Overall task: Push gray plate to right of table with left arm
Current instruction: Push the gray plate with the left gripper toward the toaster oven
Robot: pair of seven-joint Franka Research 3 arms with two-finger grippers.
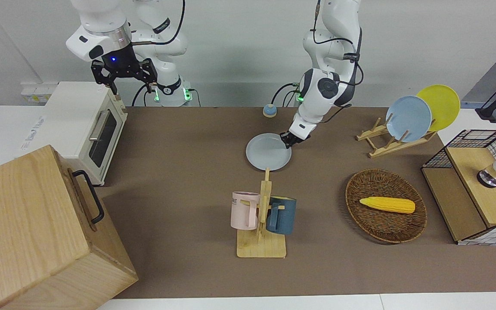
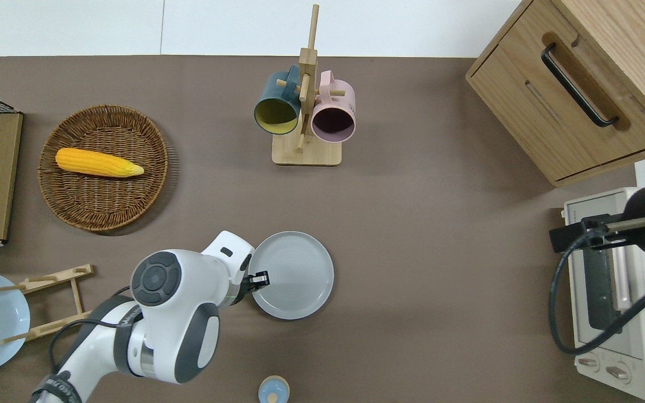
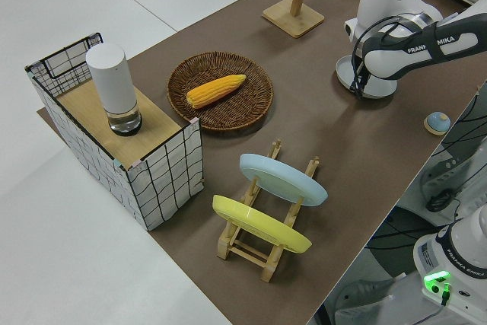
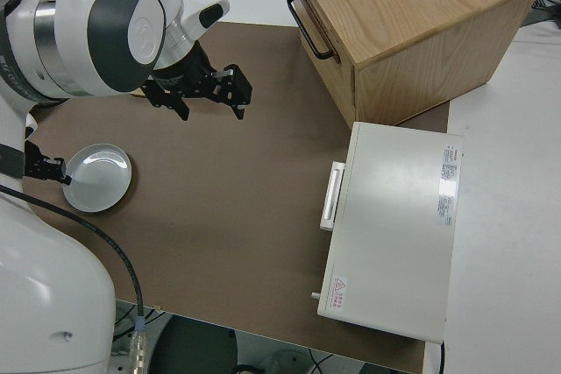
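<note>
The gray plate (image 2: 294,277) lies flat on the brown table (image 2: 412,235) near its middle, nearer to the robots than the mug rack. It also shows in the front view (image 1: 267,151) and the right side view (image 4: 101,181). My left gripper (image 2: 261,278) is low at the table, shut on the gray plate's rim. Its tip touches the plate's rim on the side toward the left arm's end. The left gripper also shows in the front view (image 1: 287,142). My right arm is parked, and its gripper (image 4: 210,109) is open.
A mug rack (image 2: 304,120) holds a blue and a pink mug. A wicker basket (image 2: 104,207) holds corn (image 2: 98,162). A plate rack (image 1: 385,140) holds a sky-blue and a yellow plate. A small blue knob (image 2: 273,389) lies near the robots. A toaster oven (image 1: 84,129) and a wooden cabinet (image 1: 37,232) stand at the right arm's end.
</note>
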